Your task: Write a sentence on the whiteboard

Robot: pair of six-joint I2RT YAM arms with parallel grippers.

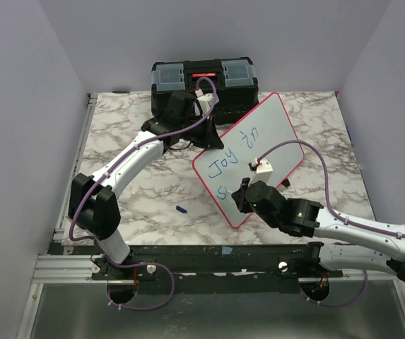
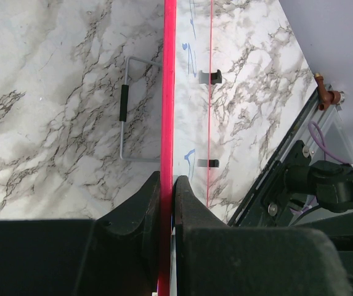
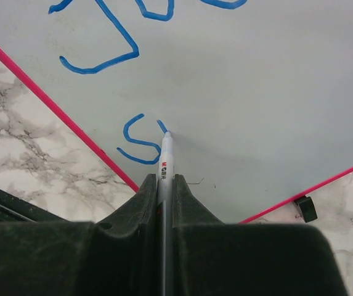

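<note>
**Blue ink on the whiteboard [image 1: 276, 123], one arm pinching, one writing**

Marble-patterned counter [image 1: 138, 191] carries the whiteboard, which lies turned at a diagonal in the middle-right of the surface, one corner just in front of a black toolbox [image 1: 204, 85] at the back edge. The toolbox has two clear-lidded trays on top and a red strip between them; any lettering there is too small to read.

The left fingers [image 2: 136, 209] are closed on the board's red-pink rim [image 2: 168, 92] along its far-left edge, one finger on each face, with the board seen edge-on from that wrist. Two black feet [image 2: 209, 76] show on the board's underside, and a bent wire stand with a black sleeve [image 2: 123, 102] lies over the marble beside it.

The right fingers [image 3: 140, 206] are clamped tight on a white marker [image 3: 165, 154], its tip touching the board near the lower corner. The barrel bears red print that I cannot read with certainty.

The writing is blue. The upper line begins "Joy", followed by a second short word I cannot make out. Below it stands a lone "S", and the marker tip rests at the foot of a short fresh stroke just to the right of that letter.

A small blue piece [image 1: 182, 209] lies on the counter, well apart from the board's lower-left edge.
</note>
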